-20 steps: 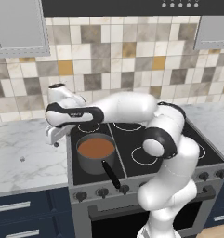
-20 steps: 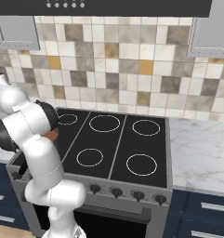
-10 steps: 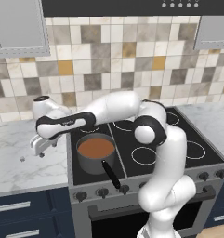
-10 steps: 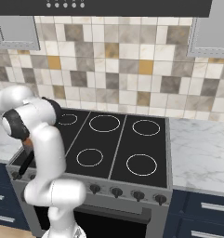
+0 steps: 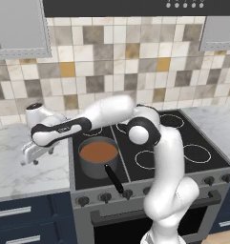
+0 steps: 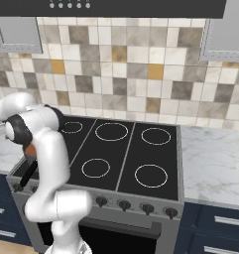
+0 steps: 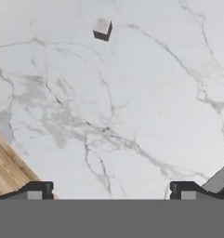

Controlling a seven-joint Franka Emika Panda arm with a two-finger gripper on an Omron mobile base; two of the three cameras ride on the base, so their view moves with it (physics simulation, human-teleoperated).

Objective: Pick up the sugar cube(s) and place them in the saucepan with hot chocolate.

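Note:
A pale greyish-white sugar cube (image 7: 102,28) lies on the white marble counter (image 7: 132,107), near the top of the hand view and well ahead of my fingertips (image 7: 36,189). My gripper (image 7: 111,190) is open with nothing between its fingers. From the left base view the gripper (image 5: 30,155) hangs low over the counter (image 5: 11,174), left of the stove. The saucepan with hot chocolate (image 5: 98,153) stands on the stove's front left burner, its black handle pointing toward the front. A slice of the saucepan (image 6: 29,149) peeks out behind my arm in the right base view.
The black stove (image 5: 150,143) has several burners, with knobs (image 5: 105,197) along its front. The counter's front edge and wooden floor (image 7: 6,172) show at the hand view's lower left. More marble counter (image 6: 215,163) lies right of the stove. Tiled wall behind.
The arm has swung further left over the marble counter and dropped lower. The gripper stays open. The saucepan has not moved.

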